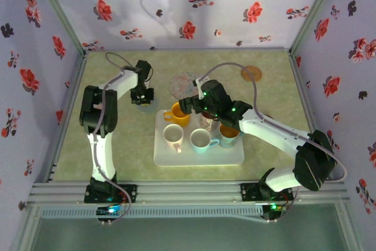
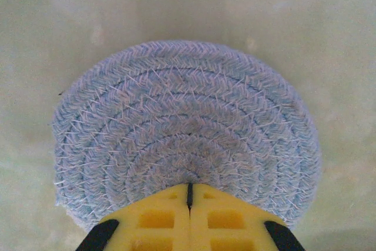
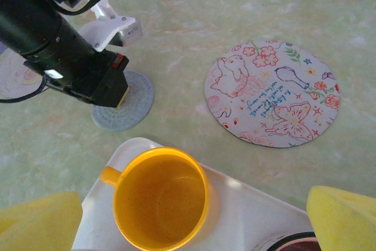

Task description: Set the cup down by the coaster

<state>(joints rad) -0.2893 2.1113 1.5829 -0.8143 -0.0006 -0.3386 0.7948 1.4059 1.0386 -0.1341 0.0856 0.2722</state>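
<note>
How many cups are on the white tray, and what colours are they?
Yellow cup: 1
White cup: 1
Light blue cup: 1
Orange cup: 1
Total: 4 cups clearly seen on the tray. A dark rim peeks in beside the yellow one, too hidden to count.

The left gripper [image 2: 189, 191] hides the near edge of the blue coaster [image 2: 188, 121]. In the right wrist view, the lower edge crops the fingers [image 3: 341, 218] of the right gripper [image 3: 191, 210] and leaves just a dark rim [image 3: 288, 244], possibly another cup. The left arm [image 3: 53, 39] covers part of a pale printed disc [image 3: 13, 77] at the left edge.
</note>
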